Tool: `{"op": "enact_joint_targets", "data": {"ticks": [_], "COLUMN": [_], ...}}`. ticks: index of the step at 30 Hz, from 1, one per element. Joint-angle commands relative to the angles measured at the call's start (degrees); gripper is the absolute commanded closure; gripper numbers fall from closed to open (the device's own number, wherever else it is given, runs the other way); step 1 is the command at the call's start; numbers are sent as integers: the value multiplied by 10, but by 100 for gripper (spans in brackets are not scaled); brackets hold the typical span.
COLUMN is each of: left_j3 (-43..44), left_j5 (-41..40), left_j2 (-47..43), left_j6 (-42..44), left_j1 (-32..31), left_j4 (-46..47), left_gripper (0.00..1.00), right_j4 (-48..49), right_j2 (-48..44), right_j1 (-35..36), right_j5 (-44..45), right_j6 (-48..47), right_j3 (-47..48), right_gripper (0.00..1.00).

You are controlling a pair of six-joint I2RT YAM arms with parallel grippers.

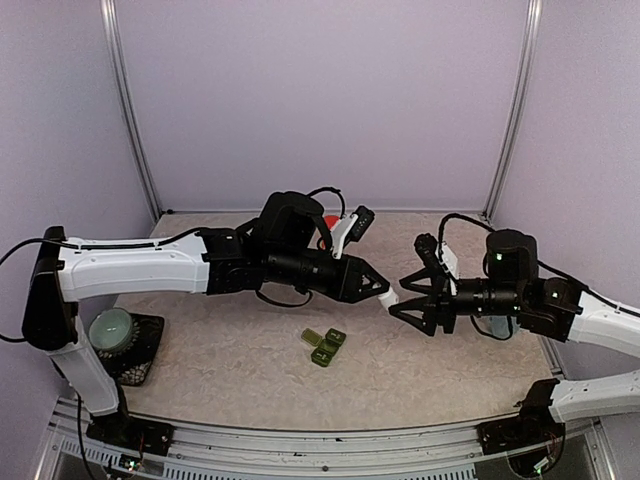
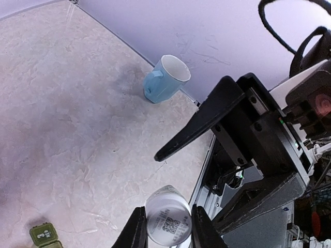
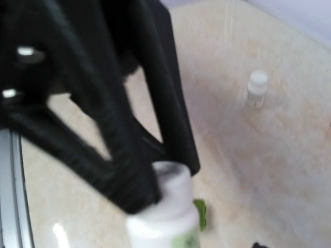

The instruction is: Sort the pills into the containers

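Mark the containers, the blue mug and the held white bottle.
containers [image 1: 324, 347]: top view, middle of the green strip.
blue mug [image 2: 164, 82]: left wrist view, outer wall.
white bottle [image 2: 168, 221]: left wrist view, round end face.

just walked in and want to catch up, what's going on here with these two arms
The left end effector is shut on a small white pill bottle, held above the table. The right end effector faces it with jaws open, close to the bottle's base end but not yet gripping, probably to take it over. The green containers lie on the table below. A pale blue mug and a second white bottle stand aside.
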Motion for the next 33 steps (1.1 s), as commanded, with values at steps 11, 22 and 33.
{"op": "enact_joint_targets", "data": {"ticks": [11, 22, 33], "left_j3": [-18, -21, -20], "left_j5": [43, 39, 45], "left_j2": [-25, -24, -26], "left_j6": [-43, -41, -42], "left_j1": [8, 8, 8], "left_j4": [72, 68, 69], "left_gripper": [84, 84, 84], "right_j4": [106, 107, 110], "right_j2": [-4, 2, 11], "right_j1": [5, 5, 5], "right_j5": [-15, -24, -31], "right_j6": [1, -3, -8], "right_j3": [-35, -34, -36], "right_gripper": [39, 60, 76]}}
